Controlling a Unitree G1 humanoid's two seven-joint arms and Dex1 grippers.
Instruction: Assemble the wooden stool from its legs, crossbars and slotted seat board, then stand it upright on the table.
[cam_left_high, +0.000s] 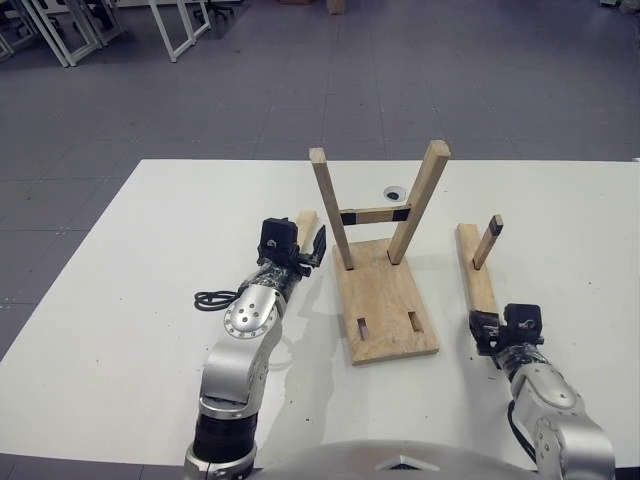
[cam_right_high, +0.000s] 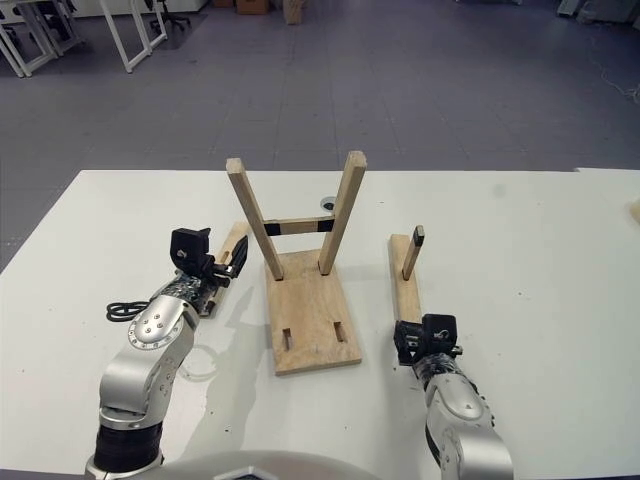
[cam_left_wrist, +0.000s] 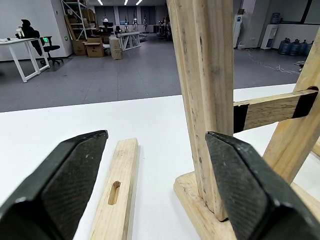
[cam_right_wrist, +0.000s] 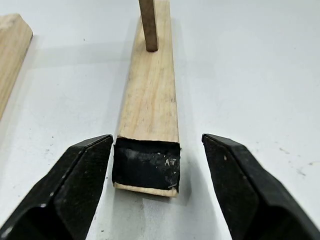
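The slotted seat board (cam_left_high: 385, 300) lies flat on the white table. Two legs stand in its far slots, the left leg (cam_left_high: 330, 205) and the right leg (cam_left_high: 420, 200), joined by a crossbar (cam_left_high: 375, 215); the two near slots are empty. A loose slotted leg (cam_left_wrist: 117, 200) lies left of the board, just ahead of my left gripper (cam_left_high: 305, 250), which is open. On the right another leg (cam_left_high: 476, 268) lies flat with a short crossbar (cam_left_high: 488, 242) standing in it. My right gripper (cam_right_wrist: 157, 140) is open, its fingers on either side of that leg's black-taped near end (cam_right_wrist: 146, 165).
A black cable (cam_left_high: 215, 298) loops on the table beside my left forearm. A round grommet hole (cam_left_high: 395, 192) sits behind the standing legs. The table's far edge runs just beyond it, with grey floor and white frames farther off.
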